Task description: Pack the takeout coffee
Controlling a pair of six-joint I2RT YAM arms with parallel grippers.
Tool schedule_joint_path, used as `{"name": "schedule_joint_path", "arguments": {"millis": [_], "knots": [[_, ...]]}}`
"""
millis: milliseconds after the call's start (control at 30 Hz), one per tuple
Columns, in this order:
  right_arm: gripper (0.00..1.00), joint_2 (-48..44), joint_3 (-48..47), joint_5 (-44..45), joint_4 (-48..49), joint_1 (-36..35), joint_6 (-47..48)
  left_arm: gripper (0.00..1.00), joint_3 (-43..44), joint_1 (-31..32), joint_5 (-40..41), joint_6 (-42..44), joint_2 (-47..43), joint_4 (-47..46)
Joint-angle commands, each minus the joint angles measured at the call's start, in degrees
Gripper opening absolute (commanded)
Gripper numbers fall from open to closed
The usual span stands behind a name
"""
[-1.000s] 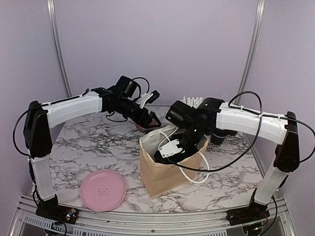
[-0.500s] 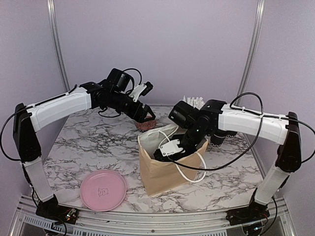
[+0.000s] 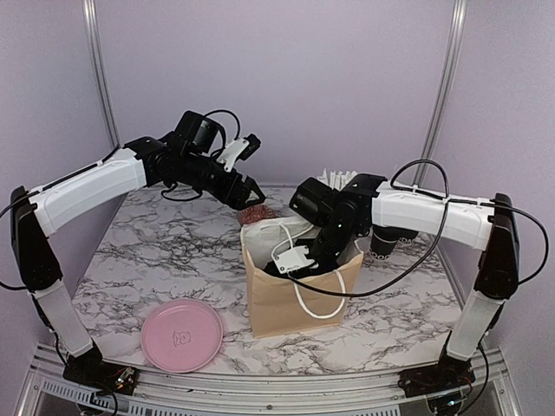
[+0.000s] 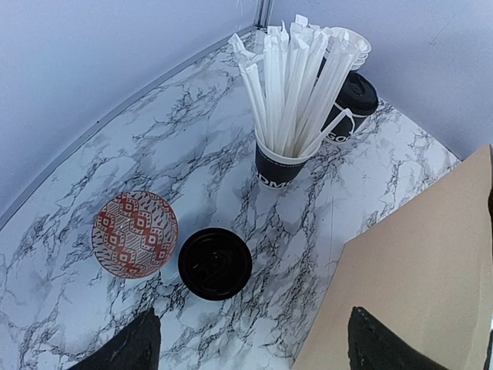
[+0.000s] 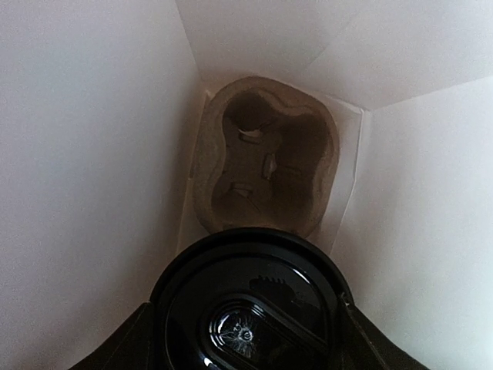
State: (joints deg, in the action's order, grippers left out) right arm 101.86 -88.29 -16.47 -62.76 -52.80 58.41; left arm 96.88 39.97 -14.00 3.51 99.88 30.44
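Observation:
My right gripper (image 5: pixel 250 335) is shut on a takeout coffee (image 5: pixel 250 301), a black cup seen from above by its round lid, low inside the brown paper bag (image 3: pixel 299 299). The brown pulp carrier (image 5: pixel 266 166) lies on the bag floor just beyond it, its one visible hole empty. My left gripper (image 4: pixel 253 333) is open and empty, high above a second lidded coffee (image 4: pixel 215 263) standing on the table. A third lidded coffee (image 4: pixel 350 99) stands behind the straws; it also shows in the top view (image 3: pixel 384 243).
A black cup of tall white straws (image 4: pixel 281 162) stands at the back. A red patterned bowl (image 4: pixel 135 233) sits beside the second coffee. A pink plate (image 3: pixel 182 334) lies front left. The bag's white cord handles hang over its rim.
My left arm has risen and drawn back to the left, away from the bowl. My right gripper stays inside the bag, which has shifted a little.

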Motion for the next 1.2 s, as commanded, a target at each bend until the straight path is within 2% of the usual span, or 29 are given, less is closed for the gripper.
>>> {"name": "schedule_joint_path", "arguments": {"millis": [0, 100, 300, 467, 700, 867, 1067, 1167], "knots": [[0.39, 4.1, 4.9, -0.3, -10.3, 0.3, -5.4, 0.85, 0.5, -0.3, -0.1, 1.7, -4.2, 2.3], [0.41, 3.7, 4.6, 0.1, -8.8, 0.3, -6.8, 0.85, -0.1, -0.3, -0.5, 2.1, -5.2, 2.6], [0.41, 4.5, 4.2, 2.4, -8.1, 0.3, -8.8, 0.87, 1.7, -0.3, 4.4, 1.9, -5.8, 7.0], [0.42, 2.3, 6.8, 2.5, -7.0, 0.3, -10.4, 0.87, 2.6, -0.3, 1.1, 0.0, -4.8, 7.1], [0.44, 3.1, 4.1, 4.0, -6.6, 0.4, -9.9, 0.87, 5.2, -0.3, 3.4, 2.0, -6.2, 7.6], [0.51, 3.2, 3.1, 4.5, -7.2, 0.3, -9.9, 0.88, 5.0, -0.2, 3.4, 2.4, -9.2, 7.6], [0.69, 0.6, -0.1, 4.2, -8.9, 0.3, -11.1, 0.89, 2.6, -0.3, 0.7, 2.8, -11.0, 8.3], [0.74, -0.1, -0.9, 2.9, -9.4, 0.3, -11.1, 0.90, 2.6, -0.2, -1.8, 4.0, -11.2, 8.7]]}}
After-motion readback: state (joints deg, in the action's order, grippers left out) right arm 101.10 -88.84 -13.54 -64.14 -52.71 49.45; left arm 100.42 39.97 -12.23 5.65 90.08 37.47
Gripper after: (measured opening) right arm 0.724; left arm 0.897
